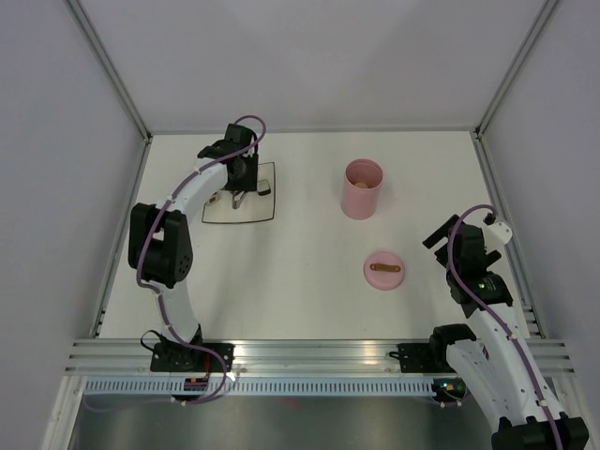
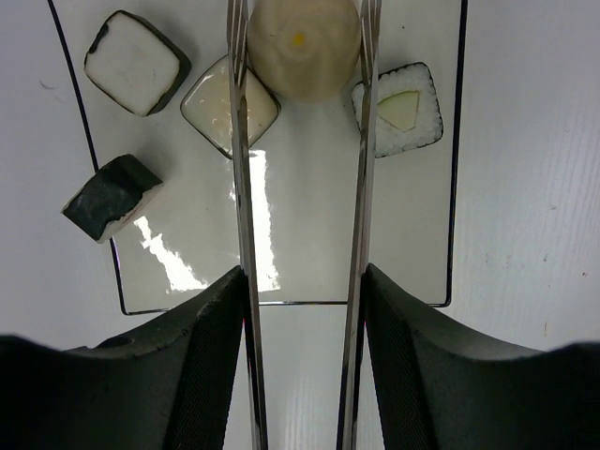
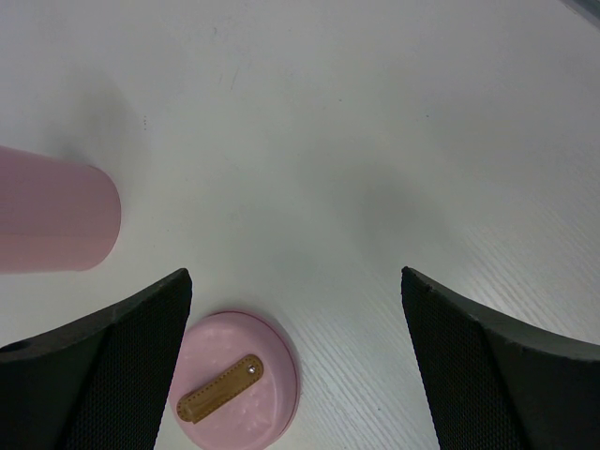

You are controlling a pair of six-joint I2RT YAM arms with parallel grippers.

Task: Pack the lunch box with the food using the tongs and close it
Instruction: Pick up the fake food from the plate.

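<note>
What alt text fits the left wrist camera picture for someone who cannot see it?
Silvery tongs, held between two black fingers, reach over a white plate with their arms either side of a pale round ball. Dark-edged square food pieces lie around it, one tipped across the plate's rim.

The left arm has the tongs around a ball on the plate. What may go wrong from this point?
1. The tongs, held in the left gripper, meet the round ball only with thin arms, so it may roll or slip out when lifted.
2. The left tong arm passes over a pale cube; closing may nudge it.
3. The lunch box stands far from the plate, so the carry is long.
</note>
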